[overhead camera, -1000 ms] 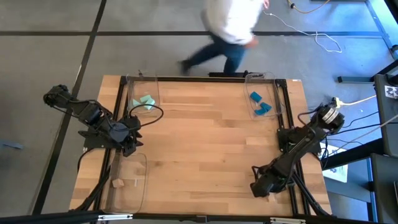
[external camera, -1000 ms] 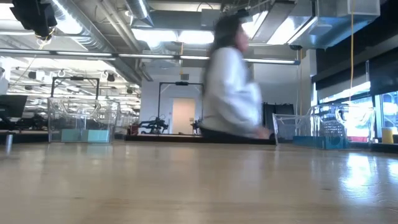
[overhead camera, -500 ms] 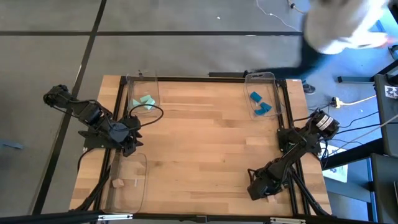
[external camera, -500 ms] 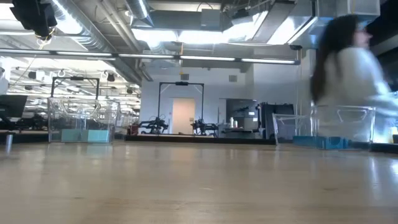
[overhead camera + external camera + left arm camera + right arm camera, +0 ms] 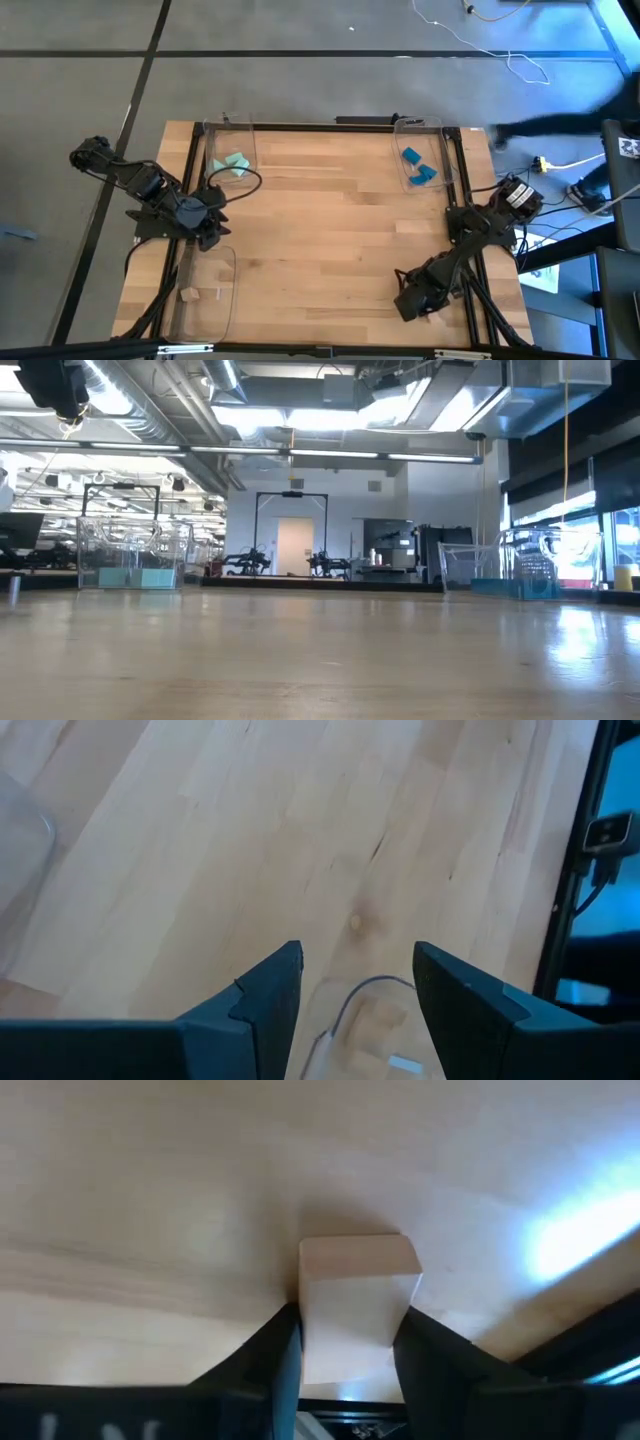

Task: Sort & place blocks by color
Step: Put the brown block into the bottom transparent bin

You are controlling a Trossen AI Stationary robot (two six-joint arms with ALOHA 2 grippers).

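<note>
My right gripper [image 5: 408, 303] is low over the table's near right corner, shut on a pale wood block [image 5: 355, 1295] that shows in the middle of its wrist view. My left gripper [image 5: 210, 222] waits open at the left side, above the far rim of a clear tray [image 5: 368, 988]. Mint-teal blocks [image 5: 232, 163] lie in the far left tray. Blue blocks [image 5: 418, 166] lie in the far right tray. One wood block lies in the near left tray. In the low view only the far trays and their mint-teal blocks [image 5: 140, 577] and blue blocks [image 5: 510, 587] show. My right gripper pinches the wood block by two opposite side faces [image 5: 305, 1320], one finger [image 5: 275, 1355] on each side. The block's far end [image 5: 358, 1252] sticks out past the fingertips, close to the tabletop. Whether it rests on the wood or is lifted clear, I cannot tell.
Three clear trays sit on the table: far left [image 5: 213, 135], far right [image 5: 432, 128] and near left [image 5: 228, 262]. A black frame [image 5: 320, 126] runs along the table's edges. A cable loop [image 5: 245, 180] lies beside my left gripper. The bare wood [image 5: 320, 220] lies between the trays.
My right gripper has crept a little toward the table's left edge, its arm folding in with it. A person behind the far edge has walked off to the right and nearly out of view. My left arm has kept still.
</note>
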